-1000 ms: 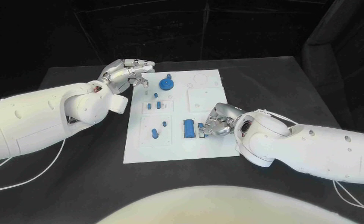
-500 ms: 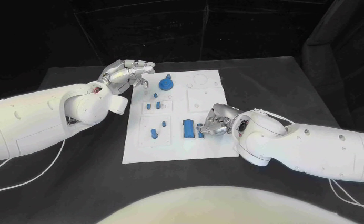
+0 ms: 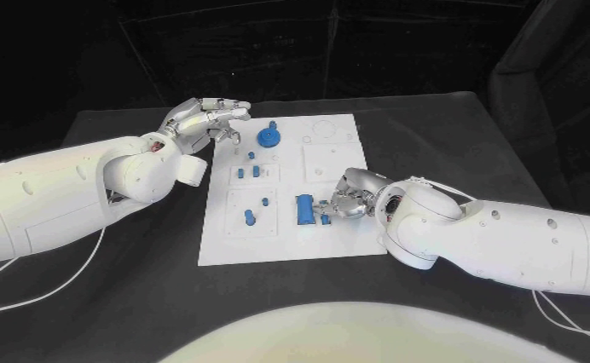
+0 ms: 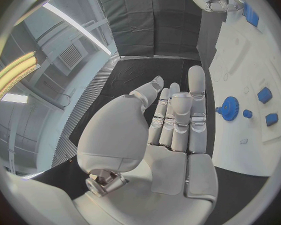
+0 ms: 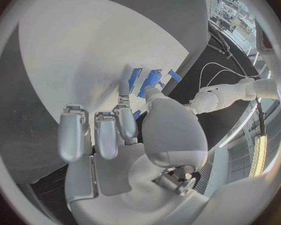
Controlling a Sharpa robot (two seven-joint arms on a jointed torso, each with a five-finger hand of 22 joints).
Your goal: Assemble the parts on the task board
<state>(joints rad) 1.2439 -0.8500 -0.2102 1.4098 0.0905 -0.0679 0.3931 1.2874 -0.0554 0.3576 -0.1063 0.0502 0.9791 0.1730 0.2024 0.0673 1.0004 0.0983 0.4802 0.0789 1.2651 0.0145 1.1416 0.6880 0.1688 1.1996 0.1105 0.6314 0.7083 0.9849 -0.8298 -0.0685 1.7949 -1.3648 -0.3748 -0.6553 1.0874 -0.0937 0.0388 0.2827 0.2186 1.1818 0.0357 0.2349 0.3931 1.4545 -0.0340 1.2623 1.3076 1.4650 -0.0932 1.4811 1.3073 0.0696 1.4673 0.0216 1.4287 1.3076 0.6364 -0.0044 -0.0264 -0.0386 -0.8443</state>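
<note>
The white task board [image 3: 338, 239] lies in the middle of the black table. On it are a blue gear [image 3: 269, 135], several small blue parts [image 3: 250, 172] and a longer blue block [image 3: 303, 207]. My right hand [image 3: 348, 194] rests over the board's right side, close beside the block. It holds nothing, and a small blue part [image 3: 325, 217] stands on the board at its fingertips. My left hand [image 3: 205, 118] hovers at the board's far left corner, fingers straight and holding nothing. The left wrist view shows the gear [image 4: 228, 107] and the board [image 4: 240, 60].
Bare black table surrounds the board on all sides. Empty recessed outlines [image 3: 326, 158] mark the board's far right part. Two more blue parts [image 3: 256, 210] stand in the near left section. White cables [image 3: 49, 282] trail along the table's left edge.
My right hand has edged left toward the blue block. The left hand has stayed in place.
</note>
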